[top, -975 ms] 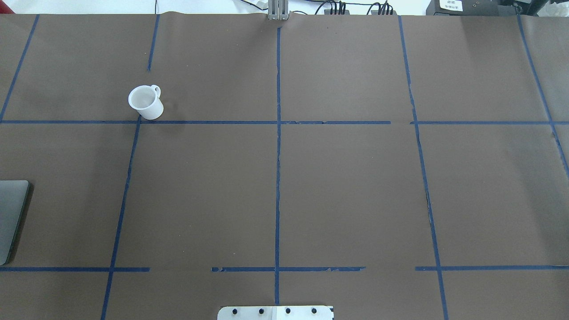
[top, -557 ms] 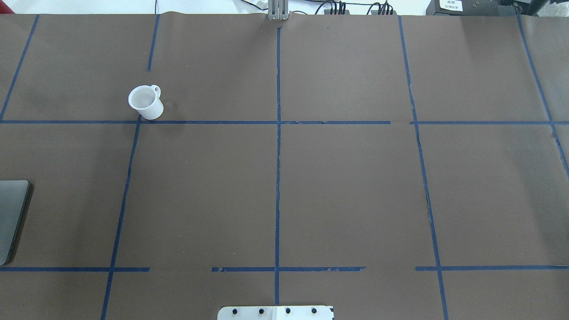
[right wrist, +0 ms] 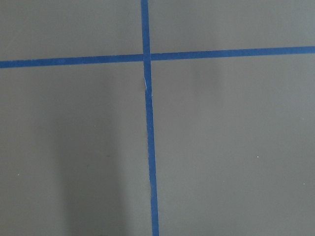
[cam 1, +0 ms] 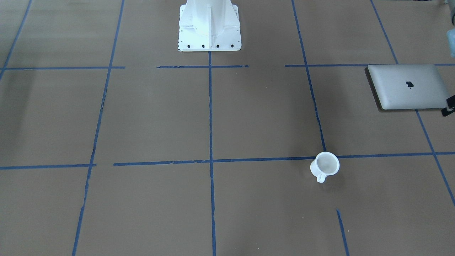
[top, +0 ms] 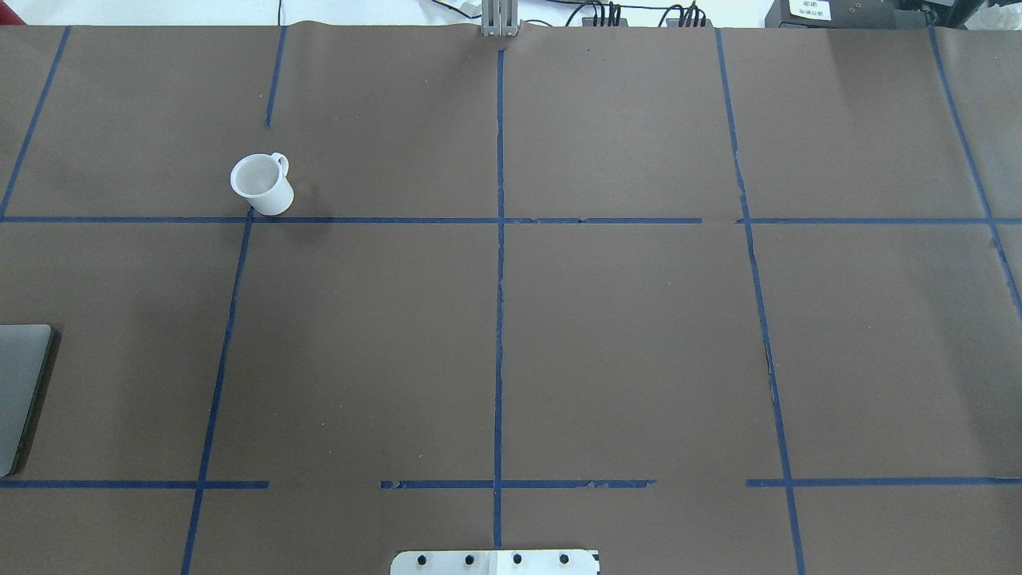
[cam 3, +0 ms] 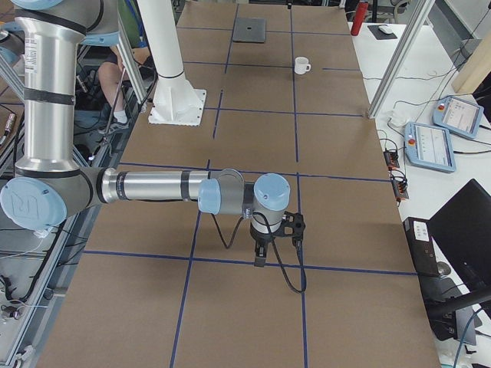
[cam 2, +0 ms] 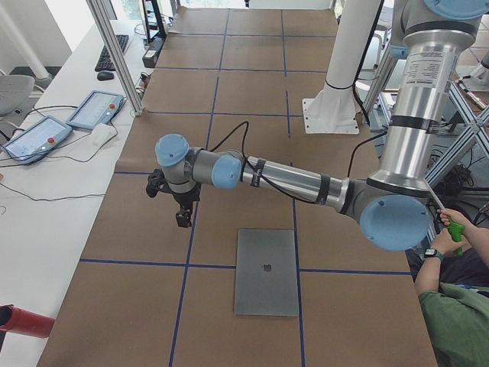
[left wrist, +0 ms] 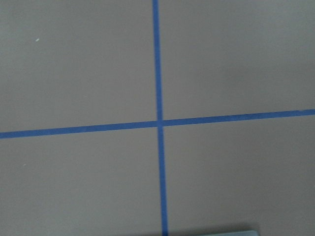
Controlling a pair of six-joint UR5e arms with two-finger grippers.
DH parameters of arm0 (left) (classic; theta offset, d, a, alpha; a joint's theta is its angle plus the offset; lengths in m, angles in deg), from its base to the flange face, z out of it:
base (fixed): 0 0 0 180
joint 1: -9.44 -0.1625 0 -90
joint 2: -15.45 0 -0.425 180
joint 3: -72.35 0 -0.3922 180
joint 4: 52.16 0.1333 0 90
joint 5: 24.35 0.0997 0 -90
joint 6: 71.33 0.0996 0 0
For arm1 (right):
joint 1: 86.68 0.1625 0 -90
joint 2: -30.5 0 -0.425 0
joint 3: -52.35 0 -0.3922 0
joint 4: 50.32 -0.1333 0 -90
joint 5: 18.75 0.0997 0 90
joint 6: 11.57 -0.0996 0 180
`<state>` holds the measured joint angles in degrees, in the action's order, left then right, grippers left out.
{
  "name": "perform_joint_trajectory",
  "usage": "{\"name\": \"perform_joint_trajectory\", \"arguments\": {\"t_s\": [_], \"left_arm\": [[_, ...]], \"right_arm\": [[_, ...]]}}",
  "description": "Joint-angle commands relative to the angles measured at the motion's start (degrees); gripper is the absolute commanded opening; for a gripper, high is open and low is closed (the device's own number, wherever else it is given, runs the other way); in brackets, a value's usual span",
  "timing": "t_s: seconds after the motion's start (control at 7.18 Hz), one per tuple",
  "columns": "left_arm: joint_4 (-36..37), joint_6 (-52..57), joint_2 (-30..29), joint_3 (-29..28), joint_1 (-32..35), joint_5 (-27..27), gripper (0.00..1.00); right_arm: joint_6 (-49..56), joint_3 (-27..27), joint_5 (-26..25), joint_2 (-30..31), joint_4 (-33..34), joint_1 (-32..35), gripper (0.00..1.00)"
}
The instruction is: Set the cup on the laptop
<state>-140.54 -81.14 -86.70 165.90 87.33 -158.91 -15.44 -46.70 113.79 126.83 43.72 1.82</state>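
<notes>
The white cup (cam 1: 325,165) stands upright on the brown table with nothing near it; it also shows in the overhead view (top: 262,184) and far off in the right view (cam 3: 302,66). The closed silver laptop (cam 1: 407,86) lies flat at the table's left end (top: 20,391) (cam 2: 266,271). My left gripper (cam 2: 183,218) hangs above the table beside the laptop, on the side away from the robot base. My right gripper (cam 3: 258,261) hangs over a tape crossing at the other end. I cannot tell whether either is open or shut.
The white robot base (cam 1: 209,28) stands at the table's near edge. Blue tape lines (top: 499,279) divide the table top. A red bottle (cam 3: 355,12) and control tablets (cam 3: 433,146) lie on the side bench. An operator (cam 2: 451,306) sits near the left arm's base.
</notes>
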Motion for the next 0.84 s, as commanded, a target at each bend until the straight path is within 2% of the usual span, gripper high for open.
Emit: {"name": "perform_joint_trajectory", "arguments": {"t_s": [0.0, 0.14, 0.28, 0.42, 0.56, 0.7], "left_arm": [[0.22, -10.21, -8.46, -0.82, -5.88, 1.4, 1.0], [0.31, -10.32, -13.2, -5.53, -9.13, 2.28, 1.0], [0.14, -10.32, -20.73, -13.67, -9.33, 2.72, 1.0], [-0.91, -10.32, -25.07, -18.97, -9.42, 3.77, 1.0], [-4.57, -11.1, -28.51, -23.55, -9.68, 3.95, 1.0], [-9.05, -15.2, -32.03, -29.6, -13.34, 4.13, 1.0]], "right_arm": [[0.0, 0.0, 0.0, 0.0, 0.0, 0.0, 1.0], [0.0, 0.0, 0.0, 0.0, 0.0, 0.0, 1.0], [0.0, 0.0, 0.0, 0.0, 0.0, 0.0, 1.0], [0.0, 0.0, 0.0, 0.0, 0.0, 0.0, 1.0], [0.0, 0.0, 0.0, 0.0, 0.0, 0.0, 1.0], [0.0, 0.0, 0.0, 0.0, 0.0, 0.0, 1.0]]}}
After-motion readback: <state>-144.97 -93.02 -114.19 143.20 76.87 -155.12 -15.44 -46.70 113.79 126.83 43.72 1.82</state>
